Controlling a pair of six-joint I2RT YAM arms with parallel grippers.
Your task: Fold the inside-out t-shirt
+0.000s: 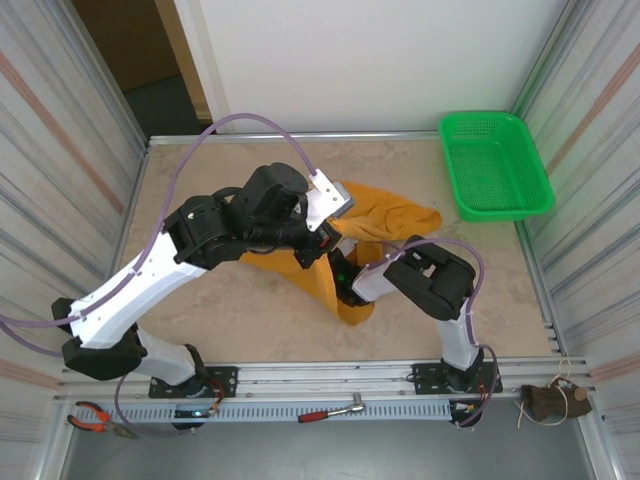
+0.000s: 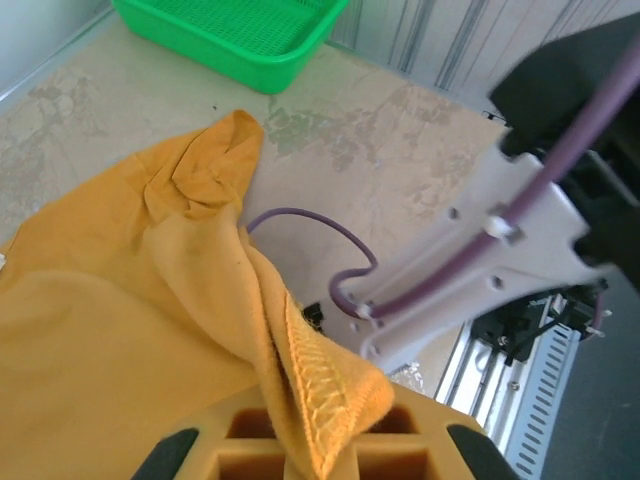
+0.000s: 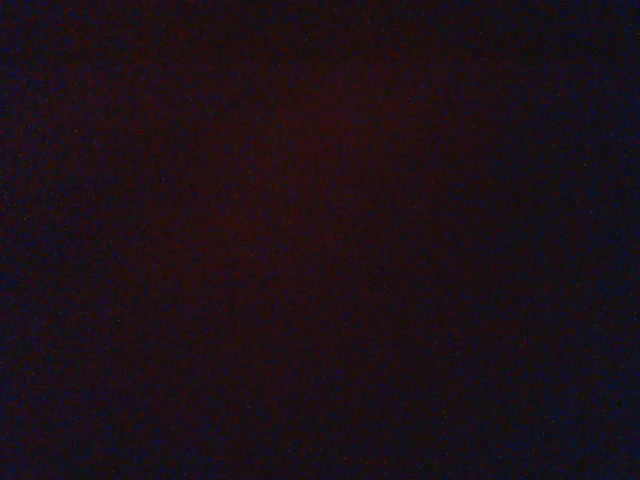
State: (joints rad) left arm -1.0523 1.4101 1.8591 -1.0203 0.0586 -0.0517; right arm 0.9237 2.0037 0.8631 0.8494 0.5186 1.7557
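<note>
left of the green basket (image 1: pixel 500 213), the left gripper (image 2: pixel 320 455) clamps the t-shirt (image 1: pixel 390 215) hem; the right gripper (image 1: pixel 347 283) sits closed inside it. seemingly mid-turning; next, draw the cloth through.

The top external camera hangs high behind the table's near edge and looks steeply down, far enough off to take in the whole beige marbled tabletop (image 1: pixel 250 320). The left wrist camera rides high over the crumpled mustard-orange cotton t-shirt (image 2: pixel 120 330), facing across to the green perforated plastic basket (image 2: pixel 215 45) in the far right corner. Shirt, basket and tabletop appear from above too. The right wrist camera gives a near-black picture, so its direction cannot be told.
</note>
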